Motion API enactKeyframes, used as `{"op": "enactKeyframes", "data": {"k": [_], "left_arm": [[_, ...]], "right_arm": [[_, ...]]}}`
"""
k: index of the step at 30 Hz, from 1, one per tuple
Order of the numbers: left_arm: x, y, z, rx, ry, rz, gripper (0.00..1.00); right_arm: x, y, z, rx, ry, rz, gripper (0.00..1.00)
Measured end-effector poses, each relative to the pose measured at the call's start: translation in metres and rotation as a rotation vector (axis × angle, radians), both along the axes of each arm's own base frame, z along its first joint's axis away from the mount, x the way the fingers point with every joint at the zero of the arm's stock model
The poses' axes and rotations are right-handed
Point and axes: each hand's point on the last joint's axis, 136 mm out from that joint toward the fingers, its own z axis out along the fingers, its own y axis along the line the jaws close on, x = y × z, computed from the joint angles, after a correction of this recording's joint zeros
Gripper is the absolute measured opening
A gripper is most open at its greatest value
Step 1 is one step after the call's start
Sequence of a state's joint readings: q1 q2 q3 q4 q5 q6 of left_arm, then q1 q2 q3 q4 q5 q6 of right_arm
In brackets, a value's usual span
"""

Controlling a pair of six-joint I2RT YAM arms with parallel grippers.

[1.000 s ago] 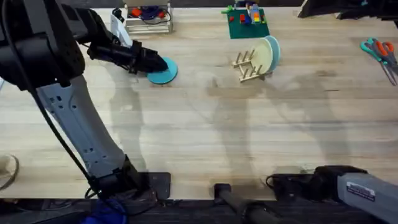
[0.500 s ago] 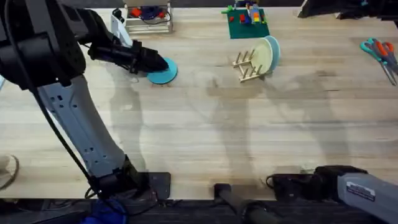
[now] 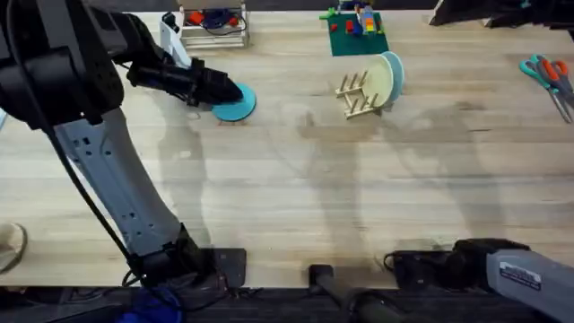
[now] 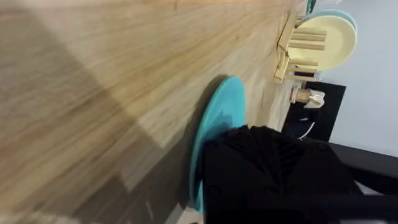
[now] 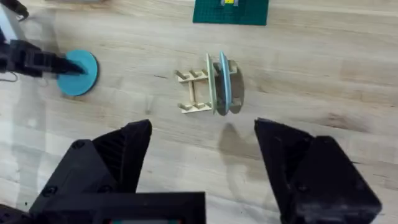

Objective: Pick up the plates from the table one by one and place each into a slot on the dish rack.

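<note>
My left gripper (image 3: 229, 92) is out over the far left part of the table (image 3: 296, 197), its tip over the middle of the turquoise plate (image 3: 237, 102). The left wrist view puts the plate's rim (image 4: 214, 127) right against my black fingers (image 4: 267, 168), with the plate low on the wood — whether the fingers have closed on the rim I cannot tell; they hide the contact.

The turquoise plate lies on the table, just near-right of the white wire basket (image 3: 213, 27) at the far edge, and well to the left of the dish rack (image 3: 357, 96).

The dish rack sits far and a little right of centre, with its dowel pegs pointing up. Two plates stand on edge in it — a pale cream-green plate (image 3: 380, 83) and, just behind it on the right, a light blue plate (image 3: 395, 72). The right wrist view shows the same pair side by side in the rack (image 5: 199, 90), cream-green (image 5: 212, 84) next to blue (image 5: 225, 84).

My right gripper (image 5: 202, 155) is open, the two black fingers (image 5: 127, 149) spread wide, raised above the table with the rack far below it. The right arm's base is at the near right edge.

A green board with small coloured bits (image 3: 356, 34) is at the far edge beyond the rack. Scissors (image 3: 549, 79) lie far right.
</note>
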State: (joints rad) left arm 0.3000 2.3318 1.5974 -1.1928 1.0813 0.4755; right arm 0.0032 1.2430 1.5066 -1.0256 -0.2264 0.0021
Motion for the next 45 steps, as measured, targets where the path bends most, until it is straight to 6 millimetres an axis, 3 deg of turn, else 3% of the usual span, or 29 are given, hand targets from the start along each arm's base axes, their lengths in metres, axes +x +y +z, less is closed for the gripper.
{"op": "enactKeyframes", "data": {"k": [23,30,37,38,45], "left_arm": [[-0.005,0.002,0.004,0.014,0.062,-0.031,0.038],[0.001,0.005,0.034,0.019,0.049,-0.067,0.038],[0.010,0.008,0.077,0.020,0.005,-0.093,0.038],[0.018,0.011,0.090,0.045,-0.039,-0.095,0.038],[0.018,0.018,0.100,0.122,-0.053,-0.106,0.038]], "right_arm": [[0.000,0.000,0.000,0.000,0.000,0.000,0.995],[0.000,0.000,0.000,0.000,0.000,0.000,0.995],[0.000,0.000,0.000,0.000,0.000,0.000,0.995],[0.000,0.000,0.000,0.000,0.000,0.000,0.995],[0.000,0.000,0.000,0.000,0.000,0.000,0.995]]}}
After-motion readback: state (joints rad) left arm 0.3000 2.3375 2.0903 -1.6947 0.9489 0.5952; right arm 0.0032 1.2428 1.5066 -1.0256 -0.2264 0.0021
